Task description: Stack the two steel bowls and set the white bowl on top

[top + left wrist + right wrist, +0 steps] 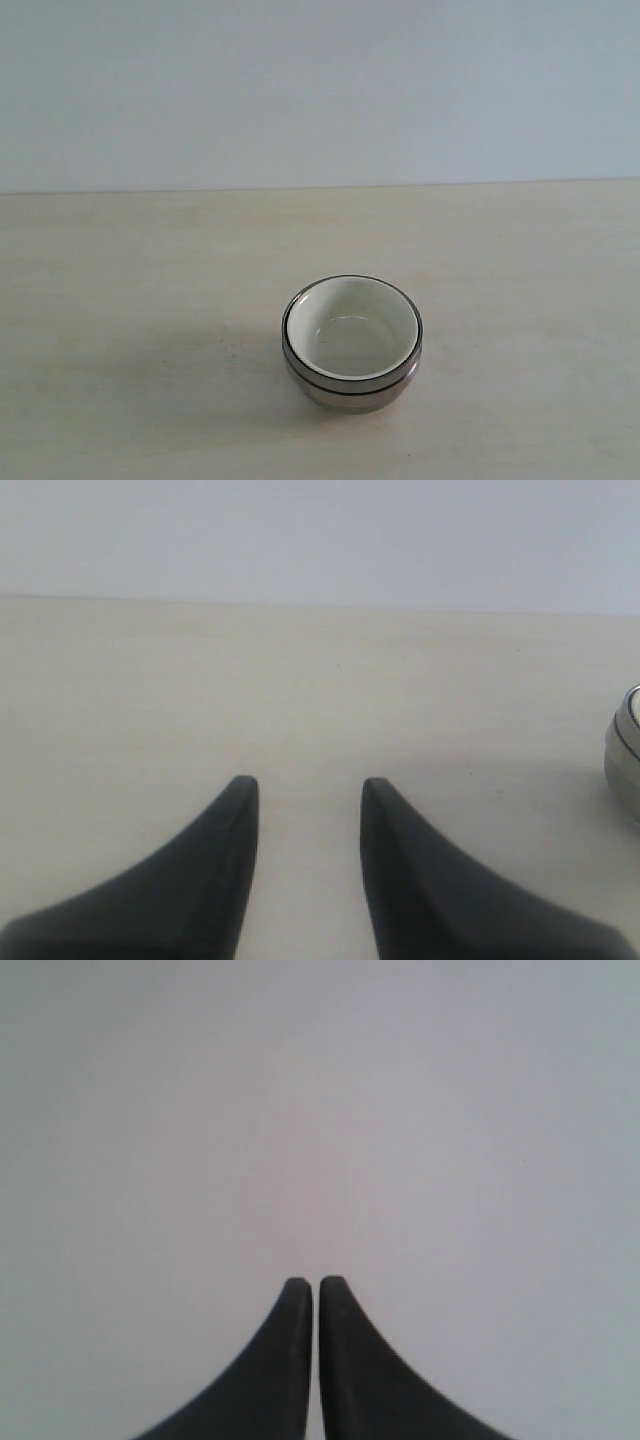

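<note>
In the exterior view the white bowl (352, 325) sits nested inside the steel bowls (345, 392), which form one stack near the table's front middle. Only their shiny outer walls and rims show, so I cannot tell the two steel bowls apart. The stack's edge (625, 755) also shows at the side of the left wrist view. My left gripper (305, 792) hangs open over bare table, well apart from the stack, nothing between its fingers. My right gripper (316, 1287) is shut on nothing and faces a plain pale surface. Neither gripper appears in the exterior view.
The pale wooden table (120, 300) runs across the whole exterior view, with a plain light wall (320, 90) behind its far edge. Nothing else stands on the table apart from the stack.
</note>
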Robot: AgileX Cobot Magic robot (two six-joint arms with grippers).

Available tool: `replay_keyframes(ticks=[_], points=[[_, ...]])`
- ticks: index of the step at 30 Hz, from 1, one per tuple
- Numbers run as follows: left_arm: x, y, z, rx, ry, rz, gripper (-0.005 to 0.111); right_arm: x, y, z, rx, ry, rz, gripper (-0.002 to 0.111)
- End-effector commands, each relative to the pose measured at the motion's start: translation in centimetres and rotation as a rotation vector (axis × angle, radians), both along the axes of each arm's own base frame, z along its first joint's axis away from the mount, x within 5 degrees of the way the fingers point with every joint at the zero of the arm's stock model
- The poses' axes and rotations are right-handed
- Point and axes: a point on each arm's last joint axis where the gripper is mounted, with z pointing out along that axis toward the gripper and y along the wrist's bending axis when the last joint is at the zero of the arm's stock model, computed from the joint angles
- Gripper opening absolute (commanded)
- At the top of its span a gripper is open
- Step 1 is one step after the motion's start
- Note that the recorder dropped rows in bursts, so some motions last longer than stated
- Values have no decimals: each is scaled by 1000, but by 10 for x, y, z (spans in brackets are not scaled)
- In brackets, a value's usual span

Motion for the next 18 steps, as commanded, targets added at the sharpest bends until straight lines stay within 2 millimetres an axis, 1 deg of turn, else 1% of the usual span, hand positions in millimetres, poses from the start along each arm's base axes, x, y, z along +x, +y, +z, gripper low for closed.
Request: replay_keyframes(ticks=[1,5,10,14,17,18], points=[[0,0,-1,1,-6,3,32,6,1,-4,-13,22,-7,0],[0,0,-1,1,-6,3,32,8,1,-8,-40,67,-20,0],[0,0,-1,1,-6,3,32,9,1,-12,-50,74,-24,0],[0,0,-1,1,-6,3,32,22,3,-37,-50,109,-16,0],[0,0,-1,1,-6,3,32,36,6,-61,-6,153,10,0],[0,0,-1,1,-6,3,32,43,7,-76,14,172,23,0]])
